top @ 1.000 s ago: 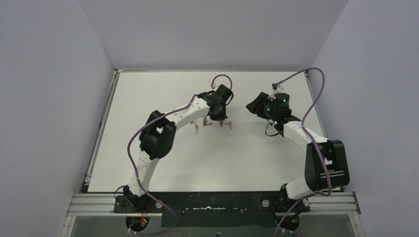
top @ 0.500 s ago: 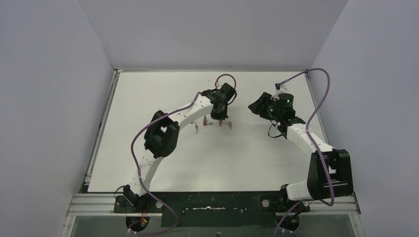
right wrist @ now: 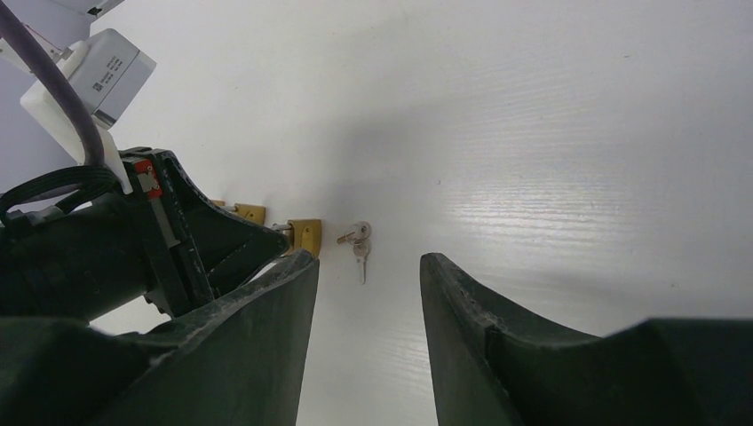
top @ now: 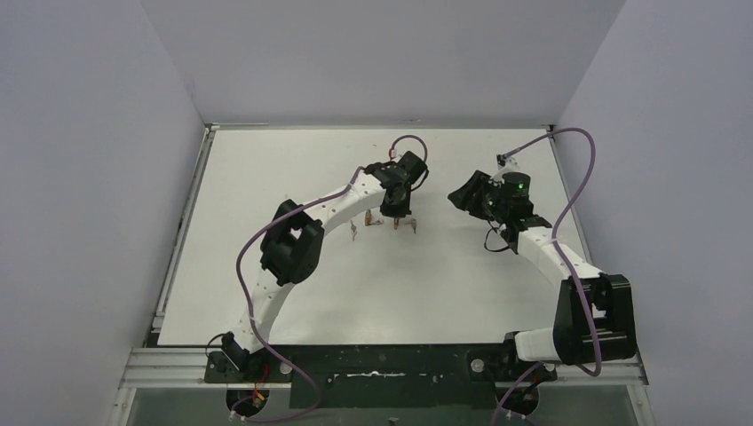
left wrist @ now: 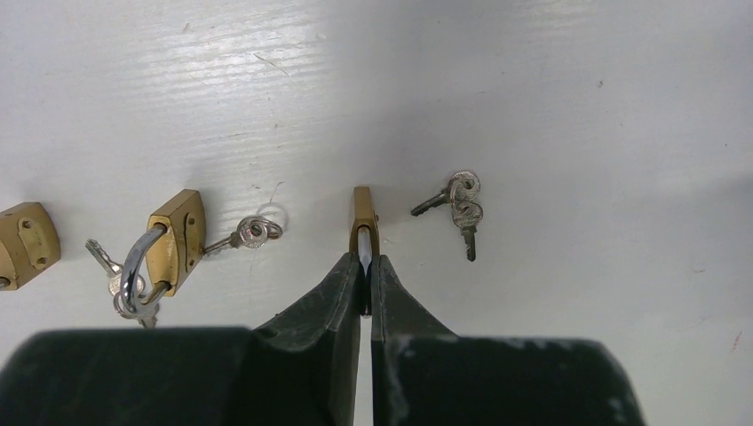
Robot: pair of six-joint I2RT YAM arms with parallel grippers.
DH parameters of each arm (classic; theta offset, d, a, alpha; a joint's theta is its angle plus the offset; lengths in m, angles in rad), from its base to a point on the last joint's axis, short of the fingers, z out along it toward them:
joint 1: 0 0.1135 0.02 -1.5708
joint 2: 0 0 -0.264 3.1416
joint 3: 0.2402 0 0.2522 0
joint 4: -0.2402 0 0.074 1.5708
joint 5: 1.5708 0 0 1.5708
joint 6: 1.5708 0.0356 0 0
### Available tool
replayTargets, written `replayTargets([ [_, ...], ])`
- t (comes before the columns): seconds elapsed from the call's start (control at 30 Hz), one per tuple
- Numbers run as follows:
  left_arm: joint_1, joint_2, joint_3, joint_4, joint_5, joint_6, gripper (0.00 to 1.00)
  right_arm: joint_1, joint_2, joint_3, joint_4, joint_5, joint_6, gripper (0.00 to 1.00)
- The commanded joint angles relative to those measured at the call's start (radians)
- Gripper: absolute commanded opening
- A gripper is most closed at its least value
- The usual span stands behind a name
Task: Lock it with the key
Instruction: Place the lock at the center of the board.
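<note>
My left gripper [left wrist: 366,266] is shut on the shackle of a small brass padlock [left wrist: 363,213] that stands on edge on the white table. In the top view this gripper [top: 395,217] points down at mid-table. A pair of silver keys on a ring [left wrist: 459,206] lies just right of that padlock, free on the table; the keys also show in the right wrist view [right wrist: 358,239]. My right gripper [right wrist: 366,266] is open and empty, held above the table to the right of the keys [top: 463,195].
A second brass padlock [left wrist: 174,241] with a closed shackle and a key in it lies to the left. A third brass padlock [left wrist: 27,243] sits at the far left edge. Grey walls enclose the table [top: 444,293].
The left arm has shifted slightly while staying on the padlock. The right arm has drawn a little further right and back, its elbow moving outward.
</note>
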State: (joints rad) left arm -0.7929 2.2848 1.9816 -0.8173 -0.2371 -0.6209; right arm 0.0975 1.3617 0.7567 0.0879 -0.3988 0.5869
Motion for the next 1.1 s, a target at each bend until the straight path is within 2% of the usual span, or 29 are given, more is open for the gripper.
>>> replayTargets([
  [0.0,-0.004,0.011,0.051,-0.002,0.007,-0.005,0.00,-0.010,-0.048,-0.002,0.032,-0.010,-0.017,0.47],
  [0.23,-0.005,0.012,0.066,-0.015,-0.007,0.014,0.00,-0.011,-0.049,-0.005,0.038,-0.018,-0.014,0.47],
  [0.33,-0.005,0.012,0.072,-0.022,-0.010,0.022,0.07,-0.013,-0.050,-0.005,0.039,-0.018,-0.013,0.47],
  [0.7,-0.005,0.009,0.077,-0.033,-0.012,0.031,0.21,-0.016,-0.058,-0.010,0.038,-0.025,-0.010,0.47],
  [1.07,-0.004,-0.002,0.111,-0.057,-0.008,0.041,0.24,-0.022,-0.070,-0.013,0.035,-0.025,-0.009,0.47],
])
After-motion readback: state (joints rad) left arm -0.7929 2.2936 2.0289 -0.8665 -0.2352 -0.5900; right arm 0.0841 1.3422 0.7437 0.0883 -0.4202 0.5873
